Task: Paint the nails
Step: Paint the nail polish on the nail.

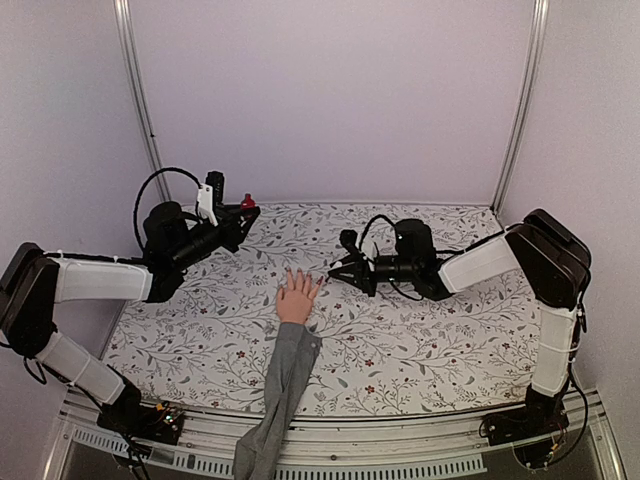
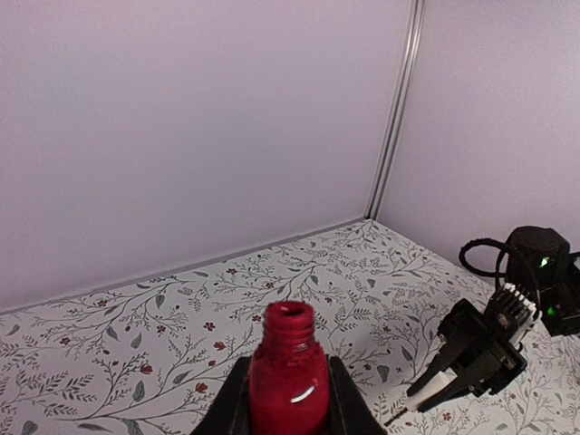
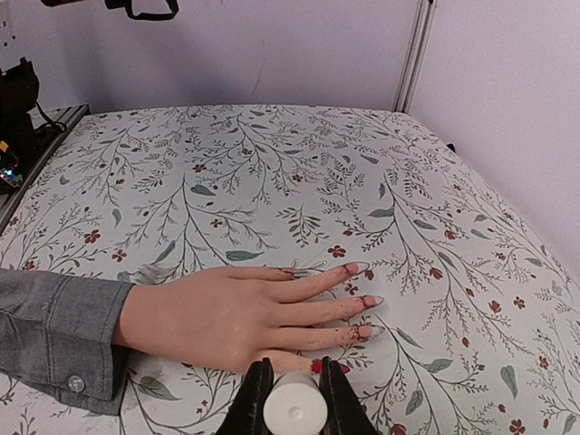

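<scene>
The peach mannequin hand (image 1: 296, 298) lies flat on the floral cloth, fingers pointing away, on a grey sleeve (image 1: 285, 375). In the right wrist view the hand (image 3: 227, 313) shows pale pointed nails (image 3: 372, 300) with red smears at their bases. The nearest finger is partly hidden behind my fingers. My right gripper (image 1: 335, 272) is shut on a white brush cap (image 3: 295, 410) just right of the fingertips and low over the nearest finger. My left gripper (image 1: 243, 210) is shut on the open red polish bottle (image 2: 290, 381) and holds it upright at the back left, above the cloth.
The floral cloth (image 1: 420, 330) covers the table. Pale walls with metal corner posts (image 1: 140, 100) close in the back and sides. The left wrist view shows the right gripper (image 2: 453, 385) with the brush pointing down.
</scene>
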You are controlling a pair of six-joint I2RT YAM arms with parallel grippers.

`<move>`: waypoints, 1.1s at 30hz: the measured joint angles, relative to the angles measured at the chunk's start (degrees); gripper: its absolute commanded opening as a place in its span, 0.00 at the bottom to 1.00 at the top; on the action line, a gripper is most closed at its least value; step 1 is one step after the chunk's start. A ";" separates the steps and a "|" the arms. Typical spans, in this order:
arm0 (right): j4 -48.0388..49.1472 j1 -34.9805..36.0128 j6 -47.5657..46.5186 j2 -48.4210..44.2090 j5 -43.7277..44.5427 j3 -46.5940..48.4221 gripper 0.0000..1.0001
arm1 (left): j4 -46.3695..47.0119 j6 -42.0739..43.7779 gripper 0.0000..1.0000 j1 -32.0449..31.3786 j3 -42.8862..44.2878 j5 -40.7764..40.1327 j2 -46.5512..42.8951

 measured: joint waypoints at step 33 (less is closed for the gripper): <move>-18.80 -1.40 23.93 2.69 2.95 18.21 0.00 | -0.07 0.35 0.00 0.00 0.00 0.00 0.26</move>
